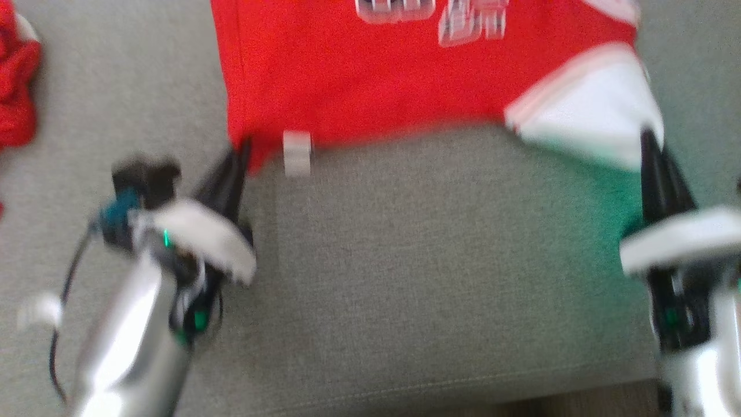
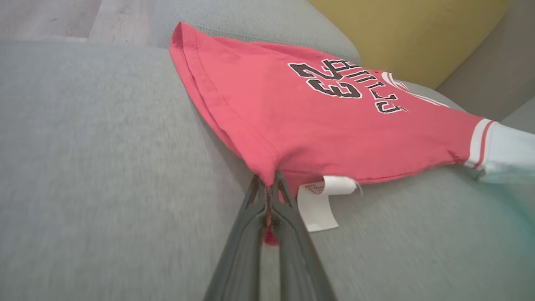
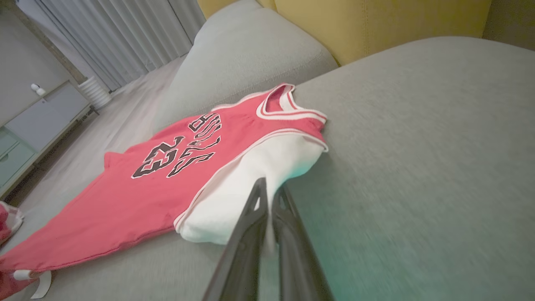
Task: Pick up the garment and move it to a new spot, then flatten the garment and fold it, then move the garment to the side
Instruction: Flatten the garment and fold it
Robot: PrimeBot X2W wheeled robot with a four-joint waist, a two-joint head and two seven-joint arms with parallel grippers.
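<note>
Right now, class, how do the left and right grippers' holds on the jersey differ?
The left gripper pinches the jersey's red hem corner; the right gripper pinches its white sleeve. The left gripper slants in the head view; the right gripper points nearly straight up. Both have shut jaws.

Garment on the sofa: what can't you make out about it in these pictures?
Head view: garment collar cut off by the top edge; lettering blurred.
Left wrist view: print on white tag too small to read.
Head view: red cloth cut by the left edge; unidentifiable.
</note>
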